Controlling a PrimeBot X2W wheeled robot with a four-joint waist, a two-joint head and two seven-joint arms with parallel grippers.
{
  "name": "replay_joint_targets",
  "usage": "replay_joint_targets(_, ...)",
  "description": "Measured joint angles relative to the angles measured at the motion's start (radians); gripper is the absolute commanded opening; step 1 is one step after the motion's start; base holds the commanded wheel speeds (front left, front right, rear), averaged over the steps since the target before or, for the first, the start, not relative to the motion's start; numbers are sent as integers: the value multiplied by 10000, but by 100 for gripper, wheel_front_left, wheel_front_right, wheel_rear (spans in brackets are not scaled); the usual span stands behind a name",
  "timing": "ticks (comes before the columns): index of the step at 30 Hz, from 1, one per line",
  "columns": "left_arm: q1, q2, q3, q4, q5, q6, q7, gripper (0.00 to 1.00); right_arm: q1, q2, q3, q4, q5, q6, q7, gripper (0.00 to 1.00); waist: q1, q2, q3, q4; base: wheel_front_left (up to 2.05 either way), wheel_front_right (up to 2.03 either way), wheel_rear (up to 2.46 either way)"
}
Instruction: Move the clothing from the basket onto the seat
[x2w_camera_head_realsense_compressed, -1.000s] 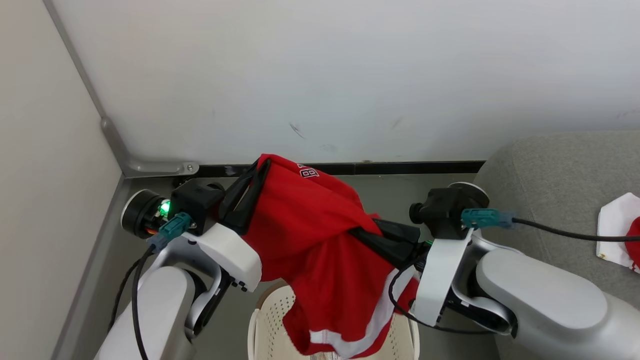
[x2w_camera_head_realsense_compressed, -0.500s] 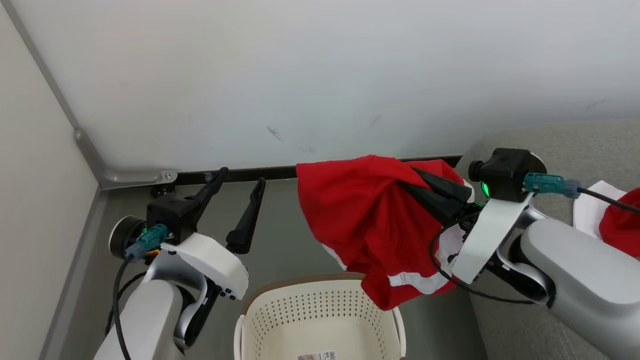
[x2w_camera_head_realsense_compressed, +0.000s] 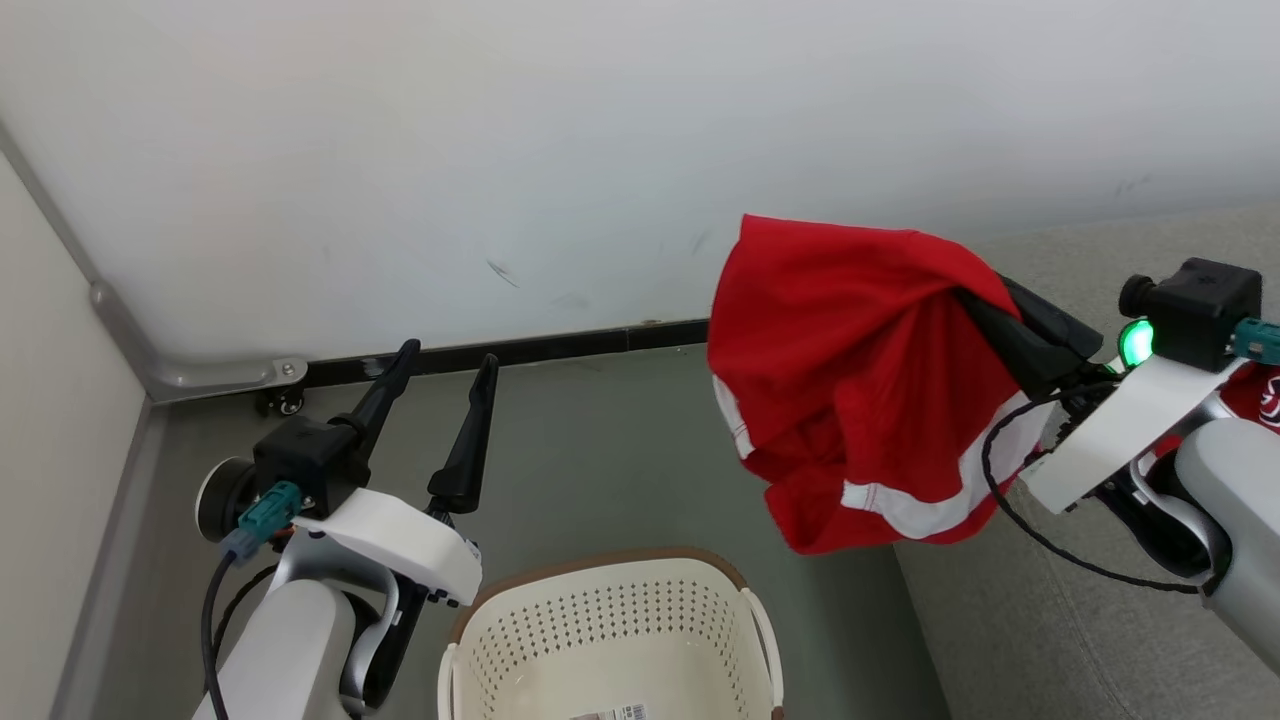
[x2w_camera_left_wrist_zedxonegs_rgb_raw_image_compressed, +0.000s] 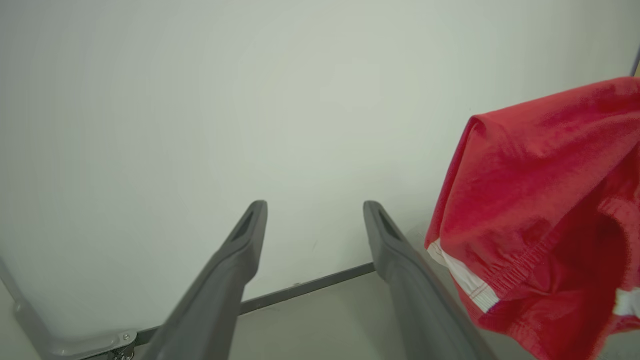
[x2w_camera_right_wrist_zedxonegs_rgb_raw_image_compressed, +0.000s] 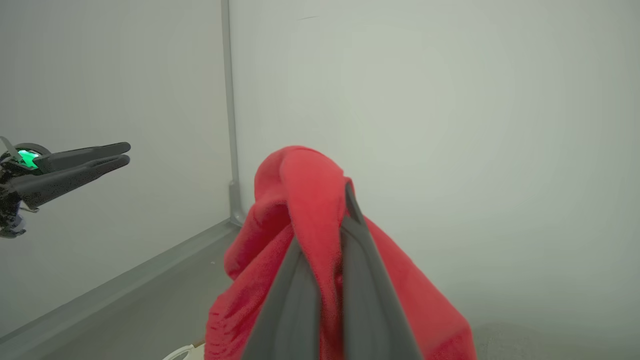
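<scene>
A piece of red clothing (x2w_camera_head_realsense_compressed: 850, 400) with white trim hangs in the air above the seat's left edge, to the right of the basket. My right gripper (x2w_camera_head_realsense_compressed: 1010, 320) is shut on it, and cloth covers the fingertips. In the right wrist view the clothing (x2w_camera_right_wrist_zedxonegs_rgb_raw_image_compressed: 300, 190) drapes over my right gripper (x2w_camera_right_wrist_zedxonegs_rgb_raw_image_compressed: 327, 240). My left gripper (x2w_camera_head_realsense_compressed: 450, 355) is open over the floor at the left, holding nothing, well apart from the clothing (x2w_camera_left_wrist_zedxonegs_rgb_raw_image_compressed: 540, 210); its fingers (x2w_camera_left_wrist_zedxonegs_rgb_raw_image_compressed: 250, 235) stand wide. The cream basket (x2w_camera_head_realsense_compressed: 600, 620) sits below centre, with a paper label (x2w_camera_head_realsense_compressed: 610, 714) inside. The grey seat (x2w_camera_head_realsense_compressed: 1050, 640) lies at the right.
A white wall with a black baseboard (x2w_camera_head_realsense_compressed: 560, 345) stands right behind. A metal corner strip (x2w_camera_head_realsense_compressed: 200, 375) marks the left corner. Grey floor (x2w_camera_head_realsense_compressed: 600, 450) lies between basket and wall. More red cloth (x2w_camera_head_realsense_compressed: 1262, 395) shows on the seat at the right edge.
My left gripper has opened and let go of the clothing. My right gripper has carried the clothing up and to the right, from over the basket to the seat's edge. The camera has turned right.
</scene>
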Motion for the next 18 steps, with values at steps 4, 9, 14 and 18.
replay_joint_targets(4, 7, -157, 61, -42, -10, 73, -201, 100, 487, -94, -677, 192, -84, 0, -128, 0, -1, 0, 1, -235, 0, 0, 0)
replay_joint_targets(9, 38, -336, 52, -81, -10, 161, -328, 100, 1128, -217, -1572, 249, -267, 0, -293, 0, -1, 0, -3, -566, 0, 0, 0)
replay_joint_targets(14, 195, -462, 29, -92, -8, 161, -405, 100, 1748, -313, -2343, 228, -568, 0, -332, 0, -1, 0, -8, -931, 0, 0, 0)
replay_joint_targets(18, 221, -533, -27, -81, 10, 163, -424, 100, 2416, -305, -2993, 125, -840, 0, -336, 0, -1, 0, 1, -1314, 0, 0, 0)
